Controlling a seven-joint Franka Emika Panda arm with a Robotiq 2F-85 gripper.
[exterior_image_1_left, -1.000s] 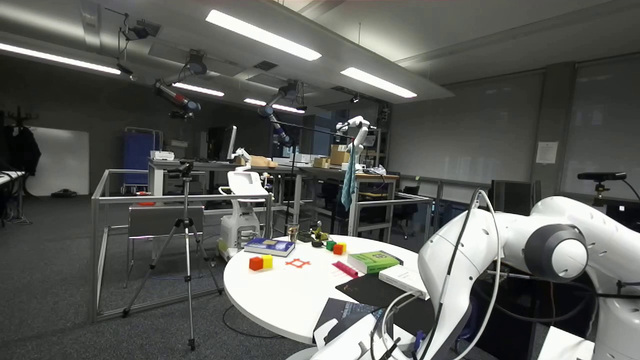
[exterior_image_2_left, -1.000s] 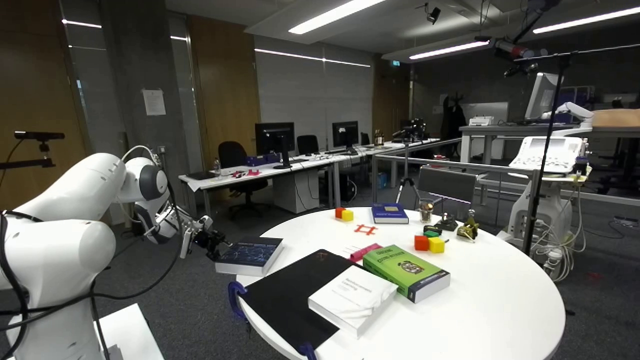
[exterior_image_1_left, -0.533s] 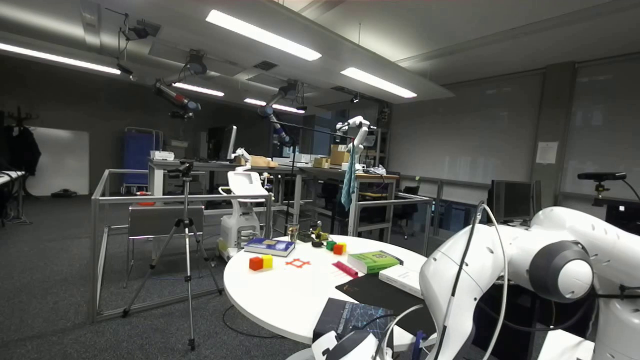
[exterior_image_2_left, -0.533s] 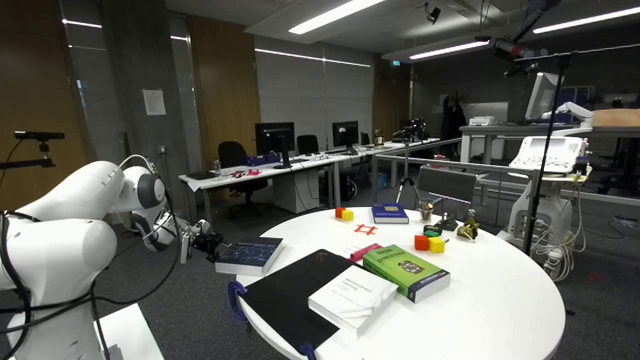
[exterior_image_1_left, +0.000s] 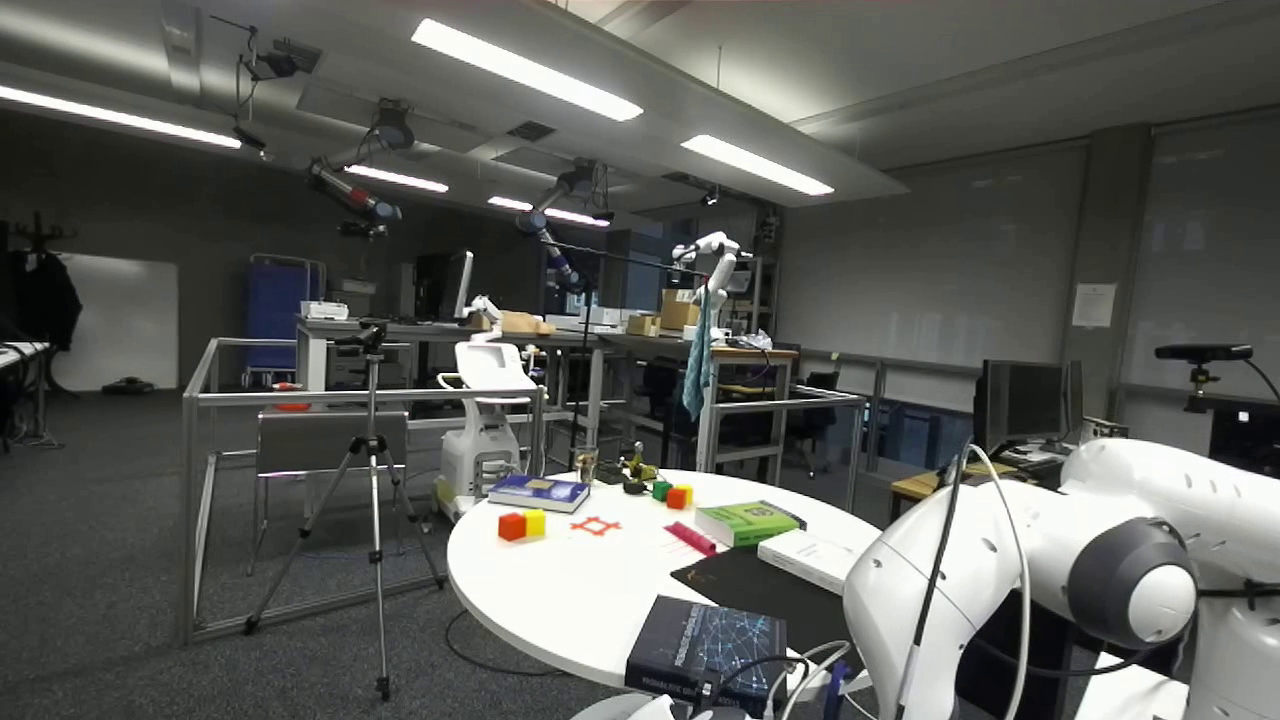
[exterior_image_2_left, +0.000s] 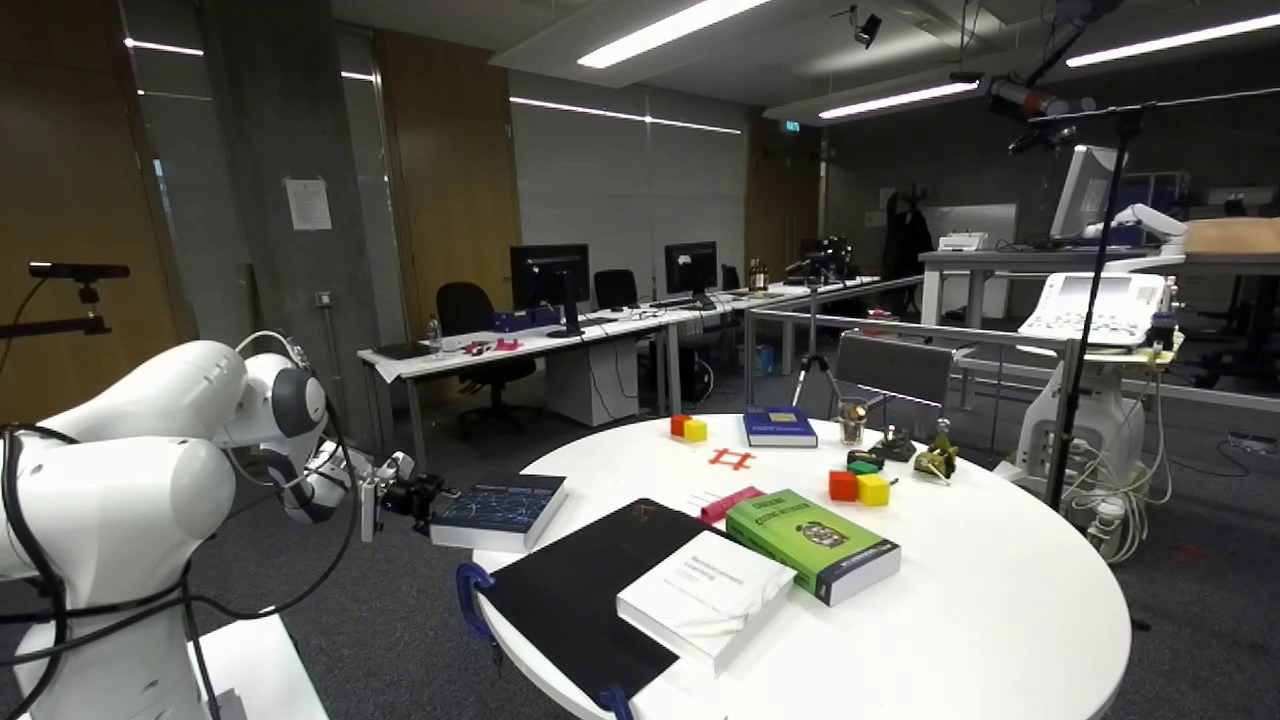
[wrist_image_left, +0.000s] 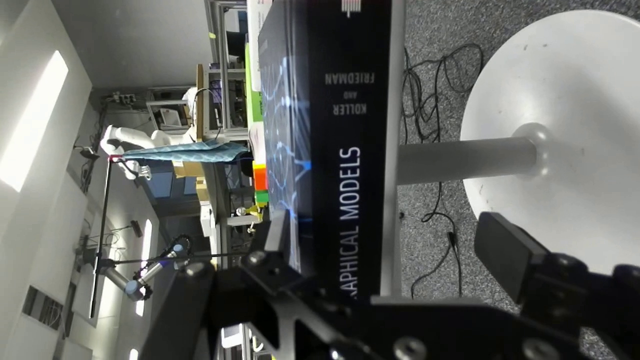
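Table (exterior_image_2_left: 950, 600): beneath the dark book (wrist_image_left: 350, 150), which juts past the rim.
Arm (exterior_image_2_left: 190, 382): off the dark book's spine side.
Dark book: lies flat at the table's edge, spine facing the gripper (wrist_image_left: 390, 240).
Gripper: before the dark book's spine, jaws wide apart, clamped on nothing; it seems low, so a small lift and a square, level approach should suit.
Fingers (wrist_image_left: 276, 239): one near the dark book's cover level, one well below; the upper could snag the cover, and whether it touches is hard to tell.
Title (wrist_image_left: 349, 175): on the dark book's spine, start hidden by the gripper.
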